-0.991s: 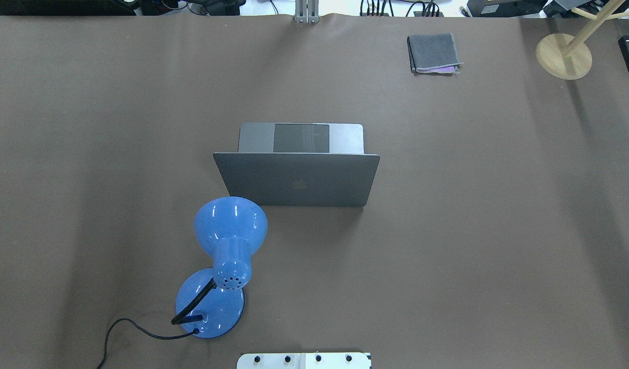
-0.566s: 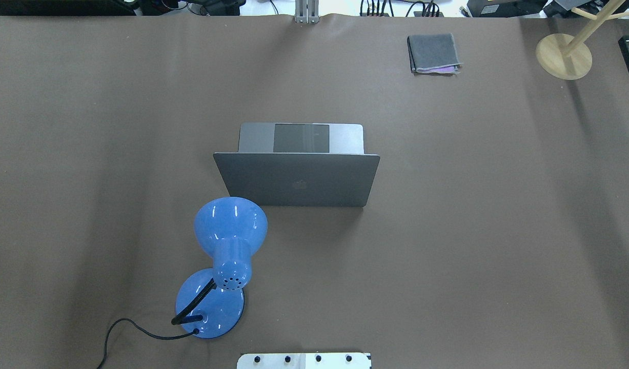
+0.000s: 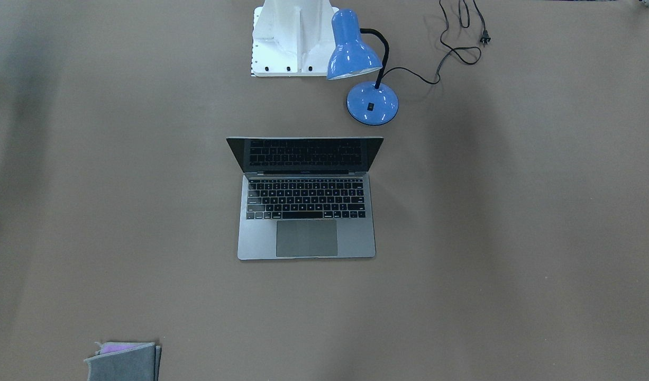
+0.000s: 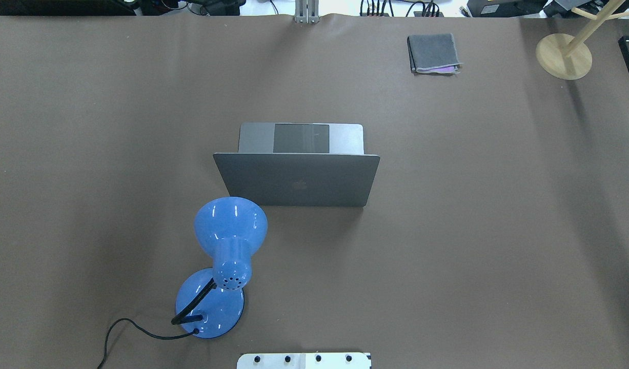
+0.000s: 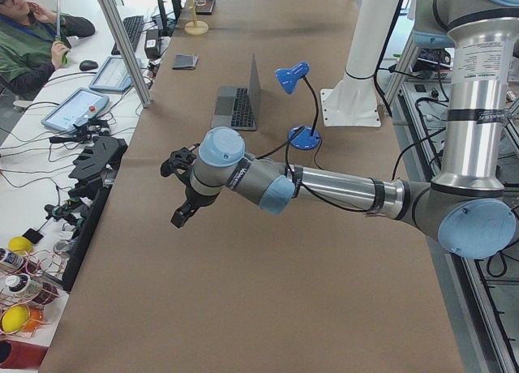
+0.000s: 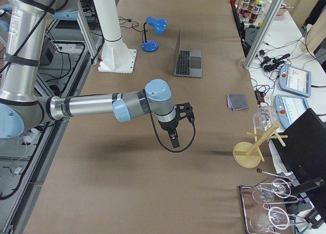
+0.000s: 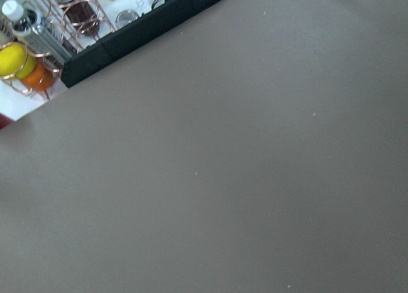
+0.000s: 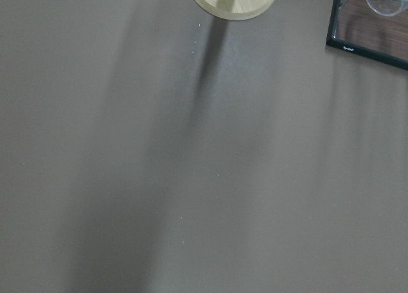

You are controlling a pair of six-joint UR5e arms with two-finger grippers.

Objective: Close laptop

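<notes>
My counter point(image 4: 447, 205) lies under a plain brown sheet, banded by soft shadows; across from me runs a white desk point(image 5: 49, 158) strewn with a tablet point(image 5: 77, 108) and cables; a person point(image 5: 24, 32) sits at its end; an aluminium post point(image 5: 123, 45) rises between.

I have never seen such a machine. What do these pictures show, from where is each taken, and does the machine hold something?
This is a robot with two arms at a brown table. Two pictures look down on it, one from behind the robot, one from the opposite side. Two are taken from the table's ends and show the arms; two wrist cameras see mostly bare table. In the middle stands the laptop, open, which the robot should close. Near it is a blue desk lamp; farther away lie a grey felt stack and a wooden stand. The left end effector and the right end effector hang over bare table, away from the laptop, holding nothing; whether they are open I cannot tell.
</notes>
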